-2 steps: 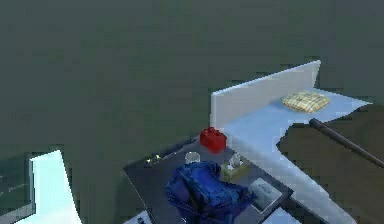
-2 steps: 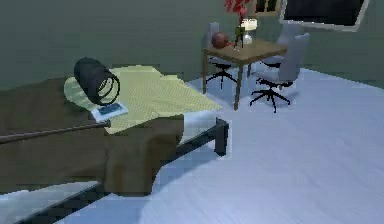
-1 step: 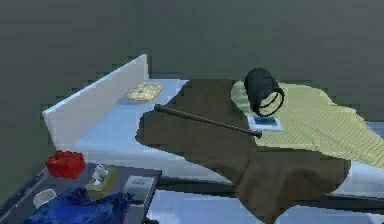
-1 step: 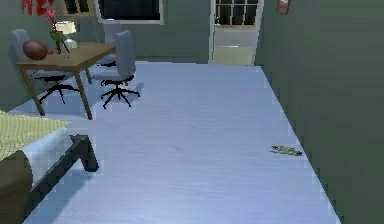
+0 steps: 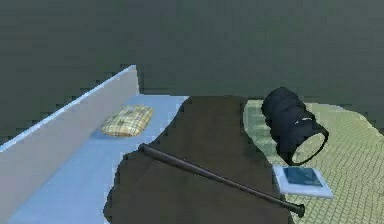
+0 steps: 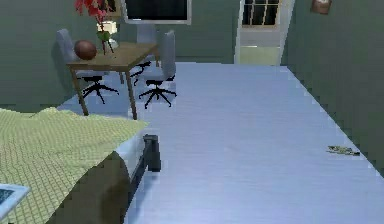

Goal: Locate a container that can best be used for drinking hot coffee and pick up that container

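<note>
A wooden table [image 6: 122,62] stands far out in the arm side view's upper left. On it are a reddish-brown ball [image 6: 86,49] and a pale vase [image 6: 106,42] with red flowers. Nothing on the table has a shape I can call a cup. In the forward view a bed [image 5: 70,170] lies ahead with a checked pillow [image 5: 127,121], a dark blanket [image 5: 200,145], a long dark bat [image 5: 215,178], a big black cylindrical thing [image 5: 295,125] and a flat pale-framed book [image 5: 302,180].
Three grey office chairs [image 6: 158,70] [image 6: 88,72] stand at the table. The bed's corner [image 6: 60,145] with a dark post [image 6: 151,153] takes the arm side view's lower left. Open pale floor [image 6: 250,130] runs to a bright doorway [image 6: 262,30]. A small flat thing [image 6: 343,151] lies on the floor.
</note>
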Available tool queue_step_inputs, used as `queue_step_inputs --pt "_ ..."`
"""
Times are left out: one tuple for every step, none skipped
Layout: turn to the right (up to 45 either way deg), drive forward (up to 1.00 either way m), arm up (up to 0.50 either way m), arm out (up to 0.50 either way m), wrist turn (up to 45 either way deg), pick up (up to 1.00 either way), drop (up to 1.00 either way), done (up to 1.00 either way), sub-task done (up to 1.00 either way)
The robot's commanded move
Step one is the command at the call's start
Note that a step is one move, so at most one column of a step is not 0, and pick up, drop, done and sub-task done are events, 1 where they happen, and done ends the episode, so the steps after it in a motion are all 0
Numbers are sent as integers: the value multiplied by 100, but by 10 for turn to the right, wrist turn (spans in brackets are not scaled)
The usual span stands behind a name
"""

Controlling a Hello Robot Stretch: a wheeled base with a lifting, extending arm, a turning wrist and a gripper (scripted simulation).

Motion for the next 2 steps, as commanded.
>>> queue_step_inputs --pt "-450 0 0 0 0 0 0 0 0" --pt "-450 0 0 0 0 0 0 0 0"
